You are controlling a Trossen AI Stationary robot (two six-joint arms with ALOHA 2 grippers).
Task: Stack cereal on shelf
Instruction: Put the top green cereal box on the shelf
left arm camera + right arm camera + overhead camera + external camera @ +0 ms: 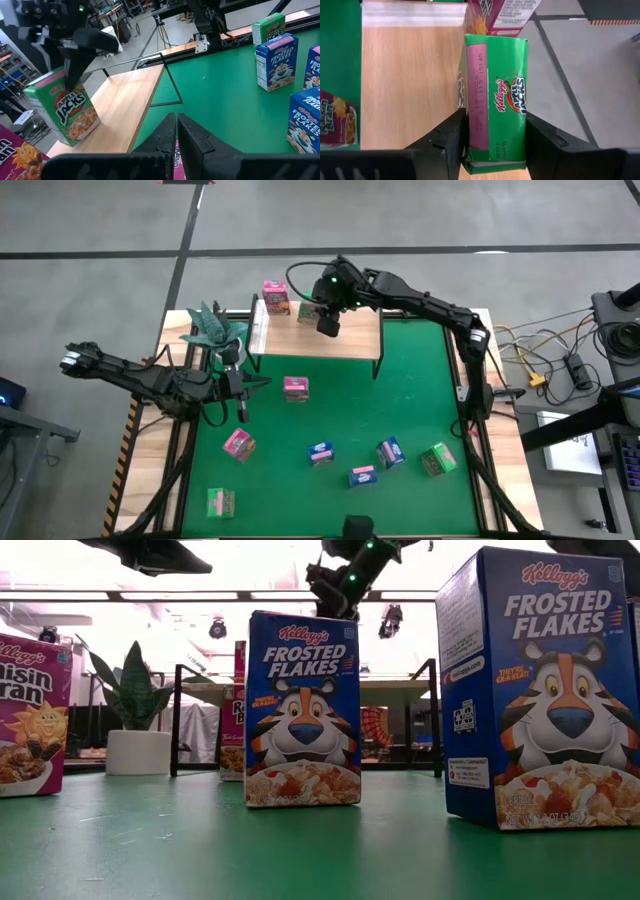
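1. Right gripper [492,142]: over the shelf's far edge, one dark finger on each side of the green Apple Jacks box [496,102]. The fingers lie along the box's side faces; whether they press it or have just let go cannot be told.
2. Green Apple Jacks box: standing on the shelf [320,335] at its far edge, between the right fingers, leaning slightly in the left wrist view.
3. Pink Raisin Bran box on the shelf [276,297]: just beyond the right fingertips, next to the green box and nearer the white label [412,14] at the shelf's end.
4. Left gripper [240,388]: fingers [165,137] pressed together, nothing between them, well above the green mat [410,410] in front of the shelf's label end.
5. Pink box on the mat [295,388]: well below the left fingertips.
6. Second pink box on the mat [238,444]: behind the left gripper, towards the table's near side.
7. Three blue Frosted Flakes boxes [321,453], [363,476], [390,452]: grouped on the mat, well apart from both grippers.
8. Green boxes on the mat [437,459], [221,502]: one at each near corner.
9. Potted plant [215,328]: beside the shelf's label end, close to the left arm.
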